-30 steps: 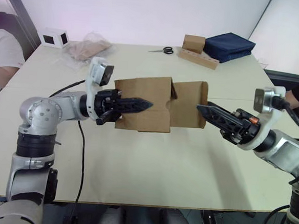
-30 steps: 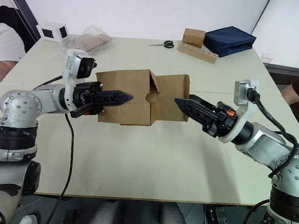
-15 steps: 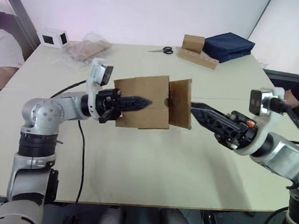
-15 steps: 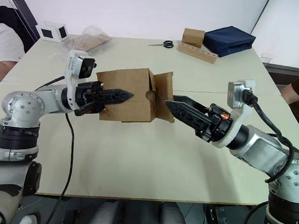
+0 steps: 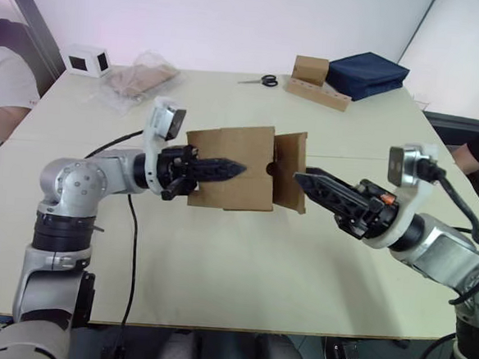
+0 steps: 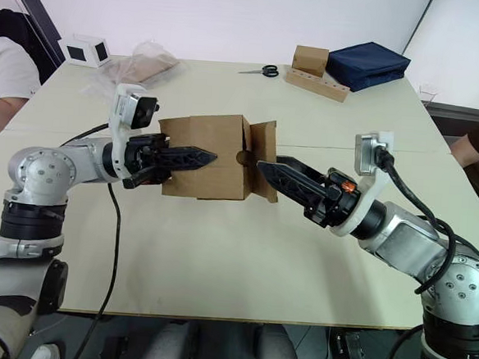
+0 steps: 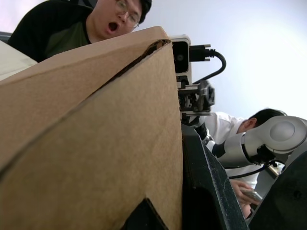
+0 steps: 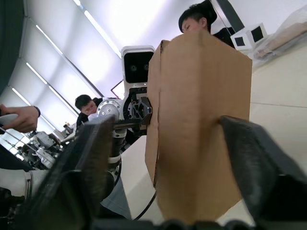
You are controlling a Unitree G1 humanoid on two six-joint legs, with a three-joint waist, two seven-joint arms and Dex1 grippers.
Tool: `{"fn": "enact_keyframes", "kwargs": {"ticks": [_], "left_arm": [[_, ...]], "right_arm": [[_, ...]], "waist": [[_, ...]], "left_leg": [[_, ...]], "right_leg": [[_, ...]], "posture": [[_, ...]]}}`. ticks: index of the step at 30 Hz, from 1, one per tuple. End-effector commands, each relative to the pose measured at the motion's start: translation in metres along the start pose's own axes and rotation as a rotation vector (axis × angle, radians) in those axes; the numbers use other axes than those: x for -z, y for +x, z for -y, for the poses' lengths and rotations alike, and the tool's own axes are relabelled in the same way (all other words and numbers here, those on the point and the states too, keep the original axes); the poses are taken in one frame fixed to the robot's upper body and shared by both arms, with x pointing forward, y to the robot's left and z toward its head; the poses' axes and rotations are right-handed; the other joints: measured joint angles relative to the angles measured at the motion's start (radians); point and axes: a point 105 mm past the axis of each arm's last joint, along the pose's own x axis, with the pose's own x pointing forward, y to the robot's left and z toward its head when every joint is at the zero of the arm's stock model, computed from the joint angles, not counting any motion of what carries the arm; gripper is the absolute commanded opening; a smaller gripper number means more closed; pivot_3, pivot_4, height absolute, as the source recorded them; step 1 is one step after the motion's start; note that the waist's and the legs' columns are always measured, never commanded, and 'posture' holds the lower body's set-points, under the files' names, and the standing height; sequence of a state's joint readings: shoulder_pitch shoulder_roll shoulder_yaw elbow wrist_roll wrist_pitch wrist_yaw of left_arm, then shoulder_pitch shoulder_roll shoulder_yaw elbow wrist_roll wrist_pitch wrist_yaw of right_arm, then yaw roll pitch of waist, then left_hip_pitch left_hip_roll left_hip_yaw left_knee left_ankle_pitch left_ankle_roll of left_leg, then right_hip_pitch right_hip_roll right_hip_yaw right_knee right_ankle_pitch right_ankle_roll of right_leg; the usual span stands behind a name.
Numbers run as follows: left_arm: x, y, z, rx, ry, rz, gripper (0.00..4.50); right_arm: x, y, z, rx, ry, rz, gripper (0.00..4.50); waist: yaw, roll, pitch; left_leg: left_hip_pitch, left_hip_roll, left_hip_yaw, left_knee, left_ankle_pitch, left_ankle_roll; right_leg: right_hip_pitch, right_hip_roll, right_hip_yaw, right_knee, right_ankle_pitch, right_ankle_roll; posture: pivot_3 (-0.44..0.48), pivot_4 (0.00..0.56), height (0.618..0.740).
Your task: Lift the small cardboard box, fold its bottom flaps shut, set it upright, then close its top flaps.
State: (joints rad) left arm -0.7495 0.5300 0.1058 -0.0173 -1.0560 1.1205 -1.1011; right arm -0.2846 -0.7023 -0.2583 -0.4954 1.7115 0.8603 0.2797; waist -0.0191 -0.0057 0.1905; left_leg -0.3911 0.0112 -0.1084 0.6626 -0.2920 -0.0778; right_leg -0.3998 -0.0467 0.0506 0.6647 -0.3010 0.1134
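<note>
While the small cardboard box point(image 5: 230, 168) is being held above the table point(image 5: 242, 254), near its middle, the left gripper point(image 5: 224, 168) is clamping it: one black finger is lying across the outer face of the near wall, and in the left wrist view brown board is sitting tight against a finger. No print, label or writing is showing on the box; its walls are plain brown corrugated board with straight creased edges. A flap point(image 5: 289, 171) hinged along the box's right-hand rim is standing partly folded, and a small rounded notch is showing where it meets the wall. Whether this is one of the bottom flaps or the top flaps cannot be told.

The right gripper point(image 6: 265, 170) is reaching toward that flap with its tapered black fingers spread apart, holding nothing; the right wrist view is showing the flap between the two fingers.

At the far edge of the table, a white box with dark windows point(image 5: 87, 59), a crinkled clear plastic bag point(image 5: 140, 78), scissors point(image 5: 263, 81), a brown cube on a holed cardboard strip point(image 5: 316, 81) and a folded dark blue cloth point(image 5: 366, 73) are lying.
</note>
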Motion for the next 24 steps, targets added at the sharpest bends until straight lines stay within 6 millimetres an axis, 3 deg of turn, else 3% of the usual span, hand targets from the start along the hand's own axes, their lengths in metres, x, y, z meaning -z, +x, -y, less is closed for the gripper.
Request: {"fn": "enact_keyframes", "kwargs": {"ticks": [1, 24], "left_arm": [[-0.005, 0.0, 0.004, 0.015, 0.037, 0.01, 0.0], [-0.007, 0.005, 0.005, 0.024, 0.038, 0.029, 0.0]], "right_arm": [[-0.004, 0.001, -0.014, -0.047, -0.03, 0.018, 2.21], [-0.005, 0.003, -0.003, 0.032, -0.093, 0.034, 2.21]], "waist": [[0.0, 0.0, 0.0], [0.0, 0.0, 0.0]], "left_leg": [[0.0, 0.0, 0.0, 0.0, 0.0, 0.0], [0.0, 0.0, 0.0, 0.0, 0.0, 0.0]], "right_leg": [[0.0, 0.0, 0.0, 0.0, 0.0, 0.0], [0.0, 0.0, 0.0, 0.0, 0.0, 0.0]], "posture": [[0.0, 0.15, 0.74], [0.0, 0.15, 0.74]]}}
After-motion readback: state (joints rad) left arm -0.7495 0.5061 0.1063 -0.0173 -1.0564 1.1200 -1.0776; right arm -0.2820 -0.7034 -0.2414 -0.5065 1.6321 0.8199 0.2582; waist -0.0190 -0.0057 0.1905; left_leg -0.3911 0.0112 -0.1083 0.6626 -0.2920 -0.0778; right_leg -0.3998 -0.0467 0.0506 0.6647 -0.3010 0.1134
